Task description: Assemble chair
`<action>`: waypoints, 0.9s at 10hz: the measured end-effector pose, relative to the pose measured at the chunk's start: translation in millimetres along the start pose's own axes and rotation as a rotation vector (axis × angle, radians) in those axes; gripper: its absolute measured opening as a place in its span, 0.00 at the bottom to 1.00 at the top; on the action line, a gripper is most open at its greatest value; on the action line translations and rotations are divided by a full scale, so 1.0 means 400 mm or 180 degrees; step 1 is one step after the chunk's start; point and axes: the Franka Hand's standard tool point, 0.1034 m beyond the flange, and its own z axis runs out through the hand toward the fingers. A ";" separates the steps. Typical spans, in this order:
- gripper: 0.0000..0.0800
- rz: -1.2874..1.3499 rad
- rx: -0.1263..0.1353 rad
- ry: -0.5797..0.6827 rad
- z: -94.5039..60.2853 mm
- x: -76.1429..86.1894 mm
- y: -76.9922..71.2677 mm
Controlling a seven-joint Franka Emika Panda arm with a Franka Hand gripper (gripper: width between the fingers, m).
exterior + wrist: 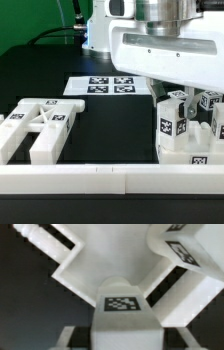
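Over the white blocky plastic seat block hangs the tool; jaws clamped; best seat the tagged white bar leg squarely, gently

Back frame at exterior view's left, other chair parts at right, marker board behind.

Arm cut off at the top edge, gripper hidden behind chair parts, marker board partly covered, wrist view blurred.
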 end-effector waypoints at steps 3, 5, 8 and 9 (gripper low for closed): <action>0.66 -0.0258 0.0000 0.0000 0.000 0.000 0.000; 0.80 -0.1059 -0.0018 0.0013 0.000 0.001 0.001; 0.81 -0.2034 -0.0018 0.0012 0.000 0.003 0.002; 0.81 -0.2335 -0.0027 0.0015 0.000 0.003 0.002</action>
